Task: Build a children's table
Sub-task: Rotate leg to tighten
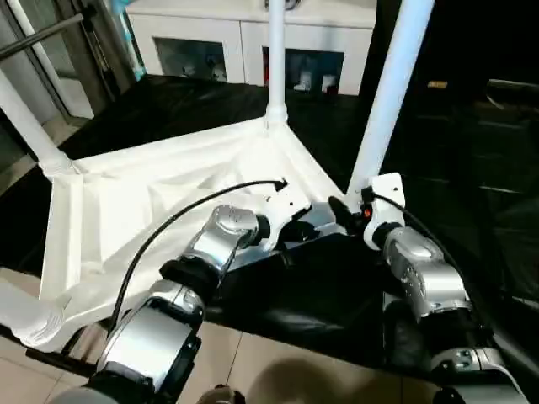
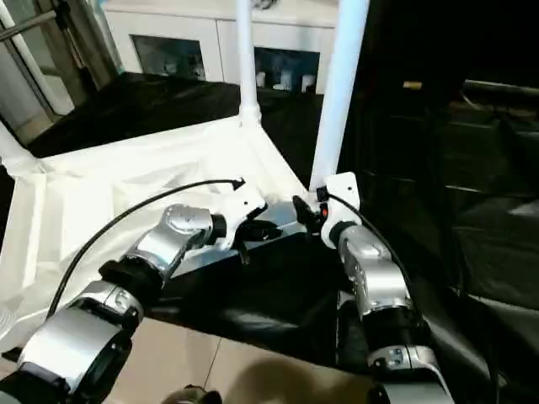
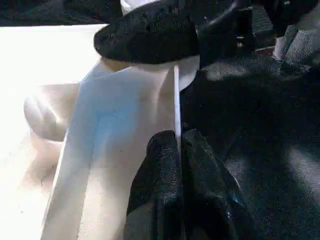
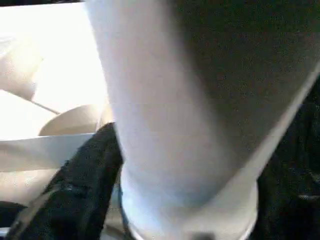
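Observation:
The children's table lies upside down on a black cloth, its white ribbed top (image 1: pixel 152 202) facing up. Three white legs stand upright in corner sockets: one at the back (image 1: pixel 275 59), one at the left (image 1: pixel 25 118) and one at the near right (image 1: pixel 392 93). A further leg (image 1: pixel 21 316) sticks out at the near left corner. My left gripper (image 3: pixel 178 150) is shut on the thin rim of the top, close to the near right corner. My right gripper (image 1: pixel 349 210) is at the base of the near right leg (image 4: pixel 175 125), just above its socket.
A white glass-door cabinet (image 1: pixel 253 42) stands behind the table. The black cloth (image 1: pixel 320 295) covers the floor under and to the right of the top. Light floor tiles (image 1: pixel 278 362) show near my body. A black cable (image 1: pixel 168 227) runs along my left forearm.

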`<state>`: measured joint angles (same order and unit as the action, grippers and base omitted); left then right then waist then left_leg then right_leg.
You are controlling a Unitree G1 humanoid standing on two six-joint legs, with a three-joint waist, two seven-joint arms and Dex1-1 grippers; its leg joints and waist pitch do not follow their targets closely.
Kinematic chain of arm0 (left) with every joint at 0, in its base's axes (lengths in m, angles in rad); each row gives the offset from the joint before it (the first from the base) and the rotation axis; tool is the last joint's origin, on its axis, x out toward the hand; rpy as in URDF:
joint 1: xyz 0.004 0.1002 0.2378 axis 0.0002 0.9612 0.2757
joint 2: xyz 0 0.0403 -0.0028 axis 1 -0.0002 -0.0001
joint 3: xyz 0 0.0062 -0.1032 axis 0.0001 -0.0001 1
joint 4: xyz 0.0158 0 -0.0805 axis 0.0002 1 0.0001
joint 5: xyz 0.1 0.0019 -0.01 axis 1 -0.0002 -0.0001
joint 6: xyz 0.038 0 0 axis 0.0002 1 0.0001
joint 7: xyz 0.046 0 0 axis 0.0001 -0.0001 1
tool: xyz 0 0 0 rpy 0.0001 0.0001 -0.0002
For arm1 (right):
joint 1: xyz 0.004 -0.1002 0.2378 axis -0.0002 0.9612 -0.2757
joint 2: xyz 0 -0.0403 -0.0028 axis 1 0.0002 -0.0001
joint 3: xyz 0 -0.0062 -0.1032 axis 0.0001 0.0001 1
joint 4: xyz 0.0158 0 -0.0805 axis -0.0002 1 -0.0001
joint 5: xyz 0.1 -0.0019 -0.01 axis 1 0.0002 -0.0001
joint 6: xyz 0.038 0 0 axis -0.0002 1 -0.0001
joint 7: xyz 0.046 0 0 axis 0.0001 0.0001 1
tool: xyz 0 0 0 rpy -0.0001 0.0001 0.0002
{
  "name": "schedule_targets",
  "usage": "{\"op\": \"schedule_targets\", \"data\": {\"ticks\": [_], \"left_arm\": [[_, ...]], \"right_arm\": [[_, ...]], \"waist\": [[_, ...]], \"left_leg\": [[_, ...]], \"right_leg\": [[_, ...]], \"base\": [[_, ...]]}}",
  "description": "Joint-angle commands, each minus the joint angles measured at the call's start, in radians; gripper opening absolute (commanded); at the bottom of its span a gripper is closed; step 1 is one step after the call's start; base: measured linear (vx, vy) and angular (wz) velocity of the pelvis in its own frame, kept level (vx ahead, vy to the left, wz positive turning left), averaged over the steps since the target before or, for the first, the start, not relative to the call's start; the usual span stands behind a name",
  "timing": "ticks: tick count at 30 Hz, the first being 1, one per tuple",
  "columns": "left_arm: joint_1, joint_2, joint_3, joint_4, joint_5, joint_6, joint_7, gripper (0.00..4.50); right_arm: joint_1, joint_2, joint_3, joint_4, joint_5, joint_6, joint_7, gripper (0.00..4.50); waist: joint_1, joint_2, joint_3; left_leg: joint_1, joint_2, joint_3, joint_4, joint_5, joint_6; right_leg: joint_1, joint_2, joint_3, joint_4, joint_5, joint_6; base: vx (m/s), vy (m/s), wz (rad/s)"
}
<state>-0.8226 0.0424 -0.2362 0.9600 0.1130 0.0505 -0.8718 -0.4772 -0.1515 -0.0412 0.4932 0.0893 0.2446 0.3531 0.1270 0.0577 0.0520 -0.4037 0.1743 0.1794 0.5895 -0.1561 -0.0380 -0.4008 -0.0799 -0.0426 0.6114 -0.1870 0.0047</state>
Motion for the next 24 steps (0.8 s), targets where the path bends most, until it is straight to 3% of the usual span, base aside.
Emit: {"op": "schedule_targets", "data": {"ticks": [1,7,9,16,19,24], "left_arm": [[-0.003,-0.038,-0.001,-0.048,-0.056,-0.096,-0.074,0.00],[0.041,0.011,-0.010,-0.091,-0.071,-0.116,-0.187,0.00],[0.057,0.034,-0.014,-0.110,-0.077,-0.124,-0.230,0.00],[0.102,0.089,-0.028,-0.183,-0.103,-0.139,-0.359,0.00],[0.141,0.120,-0.037,-0.258,-0.124,-0.120,-0.450,0.00],[0.159,0.137,-0.044,-0.281,-0.125,-0.118,-0.483,0.00]], "right_arm": [[0.015,0.016,0.096,-0.003,0.006,-0.013,0.101,3.81],[0.076,-0.098,0.149,-0.120,0.039,-0.023,0.344,3.81],[0.104,-0.150,0.164,-0.177,0.065,-0.003,0.443,3.81],[0.156,-0.271,0.182,-0.271,0.120,0.047,0.632,3.81],[0.177,-0.325,0.179,-0.306,0.135,0.066,0.704,3.57],[0.187,-0.337,0.178,-0.321,0.152,0.089,0.723,3.07]], "waist": [[0.001,-0.021,-0.074],[0.007,-0.026,-0.072],[0.018,-0.024,-0.072],[0.022,-0.024,-0.067],[0.027,-0.024,-0.069],[0.034,-0.020,-0.067]], "left_leg": [[0.026,0.048,-0.018,-0.064,-0.194,0.070],[0.023,0.052,-0.018,-0.064,-0.192,0.084],[0.025,0.056,-0.016,-0.061,-0.199,0.101],[0.027,0.058,-0.017,-0.067,-0.244,0.077],[0.025,0.062,-0.019,-0.068,-0.235,0.081],[0.029,0.061,-0.018,-0.068,-0.253,0.067]], "right_leg": [[0.046,-0.074,0.032,-0.074,-0.137,-0.230],[0.053,-0.074,0.032,-0.072,-0.129,-0.225],[0.047,-0.074,0.032,-0.073,-0.148,-0.227],[0.039,-0.076,0.034,-0.081,-0.252,-0.219],[0.041,-0.077,0.034,-0.077,-0.235,-0.220],[0.035,-0.076,0.035,-0.081,-0.261,-0.218]], "base": [[0.000,0.000,0.00],[0.000,0.000,0.00],[0.000,0.000,0.00],[0.000,0.000,0.00],[0.000,0.000,0.00],[0.000,0.000,0.00]]}}
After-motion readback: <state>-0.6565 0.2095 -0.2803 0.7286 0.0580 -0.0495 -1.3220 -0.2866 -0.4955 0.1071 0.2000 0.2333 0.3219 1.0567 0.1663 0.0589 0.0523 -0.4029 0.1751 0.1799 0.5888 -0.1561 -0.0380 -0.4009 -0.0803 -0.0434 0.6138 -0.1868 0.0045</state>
